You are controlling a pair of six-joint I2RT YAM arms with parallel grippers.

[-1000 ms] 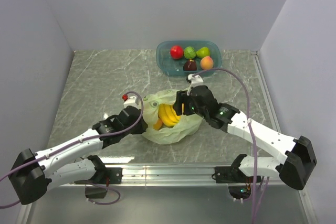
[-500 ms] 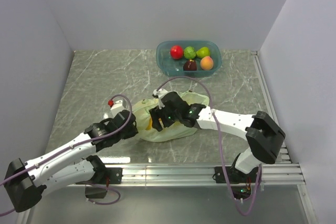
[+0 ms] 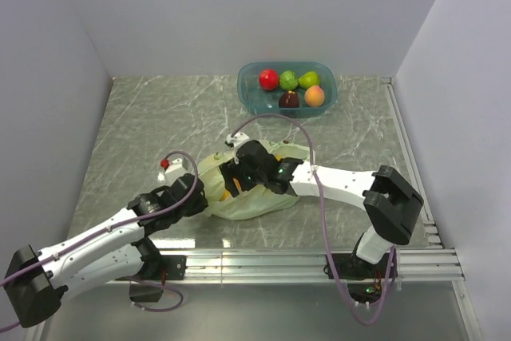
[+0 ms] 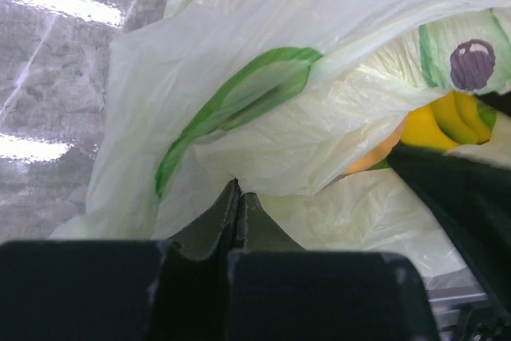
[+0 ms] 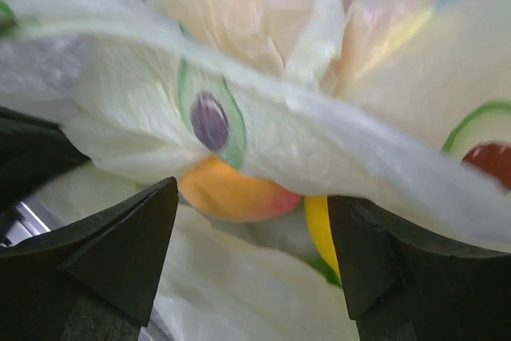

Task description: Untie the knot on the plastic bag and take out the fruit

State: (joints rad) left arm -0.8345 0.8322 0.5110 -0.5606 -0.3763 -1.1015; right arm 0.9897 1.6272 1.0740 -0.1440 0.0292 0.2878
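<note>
Left gripper (image 4: 238, 191) tight on thin, crinkly plastic bag (image 4: 303, 141); right gripper (image 5: 254, 205) wide apart.

The plastic bag (image 3: 249, 202) lies in the middle of the tabletop (image 3: 144, 117), with fruit (image 5: 231, 193) inside. The bowl (image 3: 244, 87) sits behind it.

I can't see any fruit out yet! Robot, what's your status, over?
Left gripper shut on the plastic bag. Right gripper open at its mouth. Fruit inside, plastic draped over it.
</note>
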